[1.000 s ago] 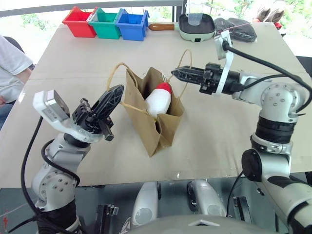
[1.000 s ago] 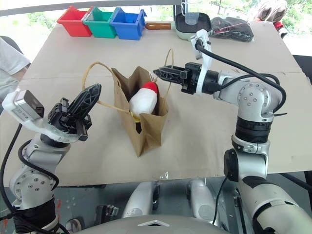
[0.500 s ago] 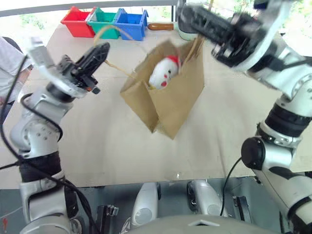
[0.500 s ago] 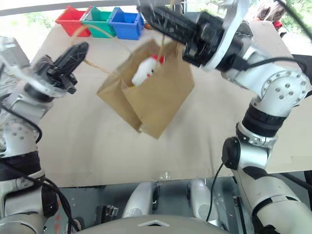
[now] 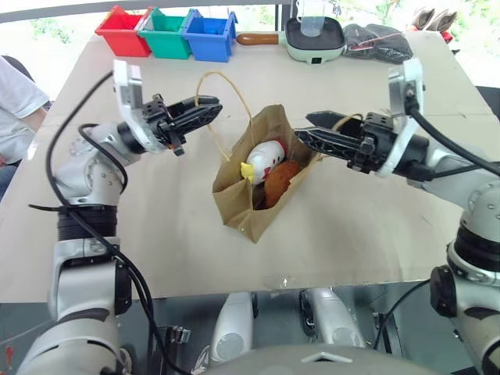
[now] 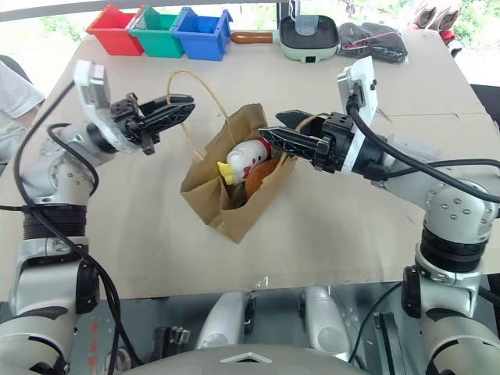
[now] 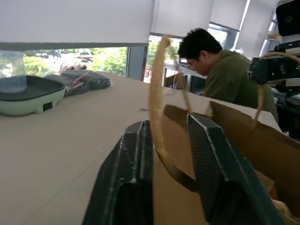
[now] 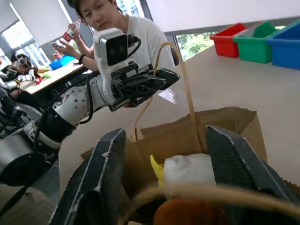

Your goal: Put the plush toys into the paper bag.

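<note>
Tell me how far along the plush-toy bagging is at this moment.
Done: the white chicken and the brown plush both sit inside the paper bag, which rests on the table. In hand: the left gripper and right gripper, jaws parted, each have a loop handle running between the jaws. Left: nothing to load; only pulling the grippers clear.

Matt creased kraft paper bag (image 5: 266, 199) holds fuzzy plush toys (image 5: 269, 166).

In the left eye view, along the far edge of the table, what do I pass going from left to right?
Red bin → green bin → blue bin → pale green pan with a brown handle → dark bundle of cloth.
</note>
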Motion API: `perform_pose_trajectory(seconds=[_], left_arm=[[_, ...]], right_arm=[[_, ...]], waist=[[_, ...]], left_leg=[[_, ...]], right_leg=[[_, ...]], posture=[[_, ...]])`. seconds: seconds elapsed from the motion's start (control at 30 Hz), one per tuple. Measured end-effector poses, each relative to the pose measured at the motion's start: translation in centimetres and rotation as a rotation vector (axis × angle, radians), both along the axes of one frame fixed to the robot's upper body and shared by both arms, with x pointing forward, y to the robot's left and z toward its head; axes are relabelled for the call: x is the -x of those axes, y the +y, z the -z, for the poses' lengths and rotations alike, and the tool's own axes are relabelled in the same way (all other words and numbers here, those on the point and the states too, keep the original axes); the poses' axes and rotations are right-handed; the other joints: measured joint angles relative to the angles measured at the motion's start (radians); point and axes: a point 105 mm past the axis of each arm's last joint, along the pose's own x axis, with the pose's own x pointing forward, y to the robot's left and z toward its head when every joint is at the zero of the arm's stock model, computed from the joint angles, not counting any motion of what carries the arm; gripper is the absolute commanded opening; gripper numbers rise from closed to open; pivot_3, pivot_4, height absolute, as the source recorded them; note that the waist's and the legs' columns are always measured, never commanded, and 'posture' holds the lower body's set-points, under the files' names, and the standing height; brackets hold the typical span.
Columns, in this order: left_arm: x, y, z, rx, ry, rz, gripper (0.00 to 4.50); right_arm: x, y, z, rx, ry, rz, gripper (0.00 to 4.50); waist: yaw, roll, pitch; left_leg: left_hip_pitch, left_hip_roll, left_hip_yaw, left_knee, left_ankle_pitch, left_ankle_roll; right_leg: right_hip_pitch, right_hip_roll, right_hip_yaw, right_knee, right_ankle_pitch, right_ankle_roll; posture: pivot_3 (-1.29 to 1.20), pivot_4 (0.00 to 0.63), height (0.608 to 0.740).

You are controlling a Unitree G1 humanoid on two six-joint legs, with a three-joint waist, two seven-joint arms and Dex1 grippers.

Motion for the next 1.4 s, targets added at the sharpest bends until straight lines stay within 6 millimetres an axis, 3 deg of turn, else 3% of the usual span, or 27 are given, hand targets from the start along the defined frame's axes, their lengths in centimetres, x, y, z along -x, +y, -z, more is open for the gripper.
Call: perform_pose_trajectory(seconds=[0.1, 0.17, 0.37, 0.47, 0.57, 0.63, 0.8, 0.93, 1.27, 1.37, 1.4], left_arm=[[1.1, 2.0, 0.7, 0.026, 0.084, -0.032, 3.94], [2.3, 2.6, 1.4, 0.034, 0.134, -0.025, 4.47], [5.7, 3.9, 3.4, 0.079, 0.246, -0.046, 4.47], [8.6, 3.2, 6.0, 0.052, 0.329, -0.036, 4.47], [10.0, 2.3, 7.6, 0.035, 0.368, -0.026, 4.5], [10.6, 1.5, 7.8, 0.02, 0.357, -0.025, 4.5], [11.8, -1.4, 9.6, -0.054, 0.308, -0.055, 4.5], [11.5, -2.9, 9.4, -0.053, 0.244, -0.109, 4.5], [9.1, -4.4, 9.5, -0.094, 0.09, -0.352, 4.5], [8.4, -4.6, 9.3, -0.094, 0.057, -0.395, 4.5], [8.2, -4.9, 9.2, -0.084, 0.049, -0.404, 4.24]], right_arm=[[1.2, -2.2, 0.3, 0.102, -0.002, 0.026, 2.49], [1.9, -2.9, 0.5, 0.143, 0.003, 0.027, 2.49], [3.2, -4.4, 0.5, 0.179, 0.033, 0.049, 2.49], [4.0, -5.4, 2.4, 0.255, 0.098, 0.086, 2.49], [4.2, -5.4, 5.0, 0.354, 0.129, 0.093, 1.15], [4.0, -4.7, 6.6, 0.368, 0.131, 0.078, 0.2], [1.9, 0.5, 11.7, 0.277, 0.063, -0.038, 0.09], [0.0, 3.7, 11.5, 0.199, -0.03, -0.082, 0.09], [-1.0, 8.1, 12.0, 0.11, -0.055, -0.162, 0.09], [-1.5, 8.6, 12.4, 0.116, -0.057, -0.16, 0.09], [-1.6, 8.7, 12.6, 0.12, -0.051, -0.158, 0.03]], waist=[[-0.005, 0.0, 0.0], [-0.008, 0.0, 0.0], [-0.004, 0.0, 0.0], [0.001, -0.001, 0.0], [0.008, -0.001, 0.0], [0.01, -0.002, -0.001], [0.005, -0.002, -0.002], [0.005, -0.002, -0.002], [0.019, -0.003, -0.002], [0.021, -0.003, -0.002], [0.022, -0.003, -0.002]], left_leg=[[0.0, 0.0, 0.001, 0.0, 0.0, 0.0], [0.001, 0.001, 0.001, -0.001, 0.0, 0.0], [0.001, 0.002, 0.0, 0.0, 0.0, 0.0], [0.001, 0.002, 0.001, 0.0, 0.0, 0.0], [0.001, 0.001, 0.0, 0.002, 0.0, 0.0], [0.003, 0.002, 0.0, 0.003, 0.0, 0.0], [0.005, 0.002, 0.002, 0.003, 0.0, 0.0], [0.004, 0.001, 0.001, 0.003, 0.0, 0.0], [0.006, 0.001, 0.001, 0.003, 0.0, 0.0], [0.006, 0.0, 0.001, 0.003, 0.0, 0.0], [0.005, 0.0, 0.001, 0.004, 0.0, 0.0]], right_leg=[[0.0, -0.001, 0.001, -0.001, 0.0, 0.0], [0.0, 0.0, 0.001, 0.0, 0.0, 0.0], [0.0, 0.0, 0.0, 0.0, 0.0, 0.0], [0.001, -0.002, 0.0, -0.001, 0.0, 0.0], [0.002, -0.001, -0.001, -0.002, 0.0, 0.0], [0.003, -0.001, -0.001, -0.002, -0.001, 0.001], [0.003, 0.0, 0.002, -0.001, 0.0, 0.0], [0.003, 0.0, 0.002, 0.001, 0.0, 0.0], [0.004, 0.001, 0.002, 0.002, 0.0, 0.0], [0.004, 0.001, 0.002, 0.002, 0.0, 0.0], [0.004, 0.001, 0.002, 0.002, 0.0, 0.0]], posture=[[0.0, 0.15, 0.74], [0.0, 0.15, 0.74], [0.0, 0.15, 0.74], [0.0, 0.15, 0.74], [0.0, 0.15, 0.74], [0.0, 0.15, 0.74], [0.0, 0.15, 0.74], [0.0, 0.15, 0.74], [0.0, 0.15, 0.74], [0.0, 0.15, 0.74], [0.0, 0.15, 0.74]])
